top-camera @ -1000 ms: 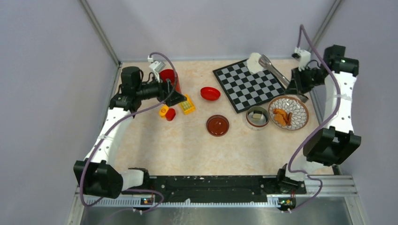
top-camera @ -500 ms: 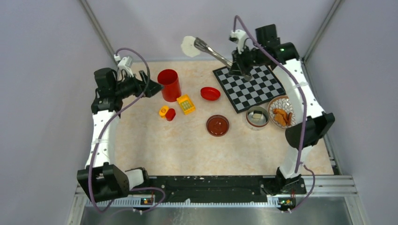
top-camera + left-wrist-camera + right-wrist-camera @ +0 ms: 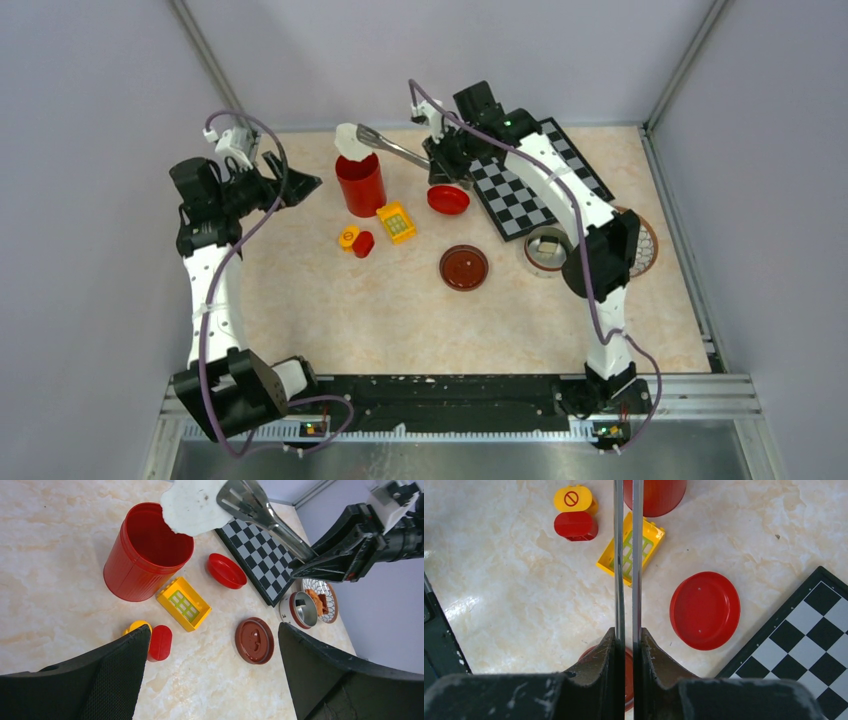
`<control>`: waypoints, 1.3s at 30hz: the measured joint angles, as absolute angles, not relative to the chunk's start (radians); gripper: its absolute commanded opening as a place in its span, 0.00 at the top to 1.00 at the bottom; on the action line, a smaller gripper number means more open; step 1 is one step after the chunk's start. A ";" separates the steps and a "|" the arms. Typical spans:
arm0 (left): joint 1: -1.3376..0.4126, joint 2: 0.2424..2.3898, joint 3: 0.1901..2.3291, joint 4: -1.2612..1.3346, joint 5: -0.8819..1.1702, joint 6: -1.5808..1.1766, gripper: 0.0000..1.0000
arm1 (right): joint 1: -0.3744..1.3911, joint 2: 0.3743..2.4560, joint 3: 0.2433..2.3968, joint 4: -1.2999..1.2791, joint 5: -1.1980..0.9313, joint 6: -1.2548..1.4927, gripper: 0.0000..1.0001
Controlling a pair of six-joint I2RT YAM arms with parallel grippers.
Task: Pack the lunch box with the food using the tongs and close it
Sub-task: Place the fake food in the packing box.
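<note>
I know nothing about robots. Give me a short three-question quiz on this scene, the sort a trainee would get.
1. True or false: the left pincer holds the tongs.
2. The white piece gripped in the tongs hangs above: A) the red cup, B) the chessboard, C) the patterned plate.
3. Fill in: the lunch box stands ___ (open or closed).

Key:
1. False. The right pincer holds them; the left pincer is open and empty.
2. A.
3. Open.
</note>
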State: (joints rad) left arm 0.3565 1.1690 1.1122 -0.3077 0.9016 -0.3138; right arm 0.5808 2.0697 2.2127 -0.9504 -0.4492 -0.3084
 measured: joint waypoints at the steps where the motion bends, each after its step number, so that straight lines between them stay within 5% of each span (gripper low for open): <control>1: 0.360 1.169 1.110 -0.303 0.906 -0.318 0.01 | 0.583 2.077 2.211 -0.946 -0.445 -0.305 1.00; 21: 0.385 1.169 1.092 -0.260 0.954 -0.367 0.01 | 0.601 2.172 2.119 -0.840 -0.385 -0.287 1.00; 28: 0.386 1.169 1.092 -0.253 0.965 -0.370 0.01 | 0.620 2.184 2.106 -0.823 -0.387 -0.287 0.74; 39: 0.387 1.169 1.090 -0.253 0.979 -0.373 0.01 | 0.625 2.184 2.106 -0.809 -0.419 -0.278 0.69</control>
State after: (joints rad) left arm 0.3866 1.1690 1.0901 -0.2527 0.9794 -0.3729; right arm 0.6254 2.1838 2.1063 -0.8085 -0.4191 -0.2783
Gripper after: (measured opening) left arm 0.987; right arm 0.314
